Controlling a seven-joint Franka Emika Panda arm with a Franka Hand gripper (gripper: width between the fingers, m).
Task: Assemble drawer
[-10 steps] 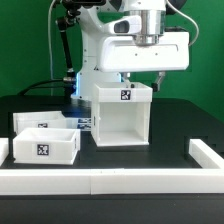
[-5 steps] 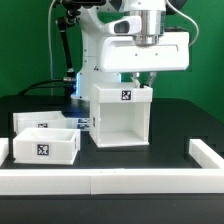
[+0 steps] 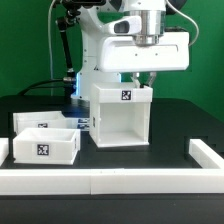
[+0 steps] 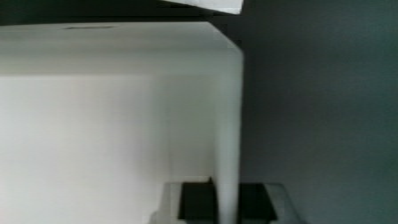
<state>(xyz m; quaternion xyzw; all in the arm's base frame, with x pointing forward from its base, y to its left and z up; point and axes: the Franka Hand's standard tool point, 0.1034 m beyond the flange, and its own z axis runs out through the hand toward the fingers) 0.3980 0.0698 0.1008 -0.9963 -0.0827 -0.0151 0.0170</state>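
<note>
The white drawer case (image 3: 120, 118) stands upright in the middle of the table, its open front facing the camera and a marker tag on its top front edge. My gripper (image 3: 148, 80) is at the case's top, on the exterior view's right side. In the wrist view the case's thin side wall (image 4: 237, 120) runs between my two dark fingers (image 4: 196, 201), and my gripper (image 4: 230, 200) is shut on it. A white drawer box (image 3: 45, 146) with a tag on its front sits on the table at the exterior view's left.
A second white part (image 3: 33, 121) lies behind the drawer box. A low white border (image 3: 110, 181) runs along the table's front and turns back at the exterior view's right (image 3: 206, 153). The robot's base (image 3: 95, 50) stands behind the case.
My fingers have closed at the case's top edge. The case has turned slightly; the drawer box has not moved.
</note>
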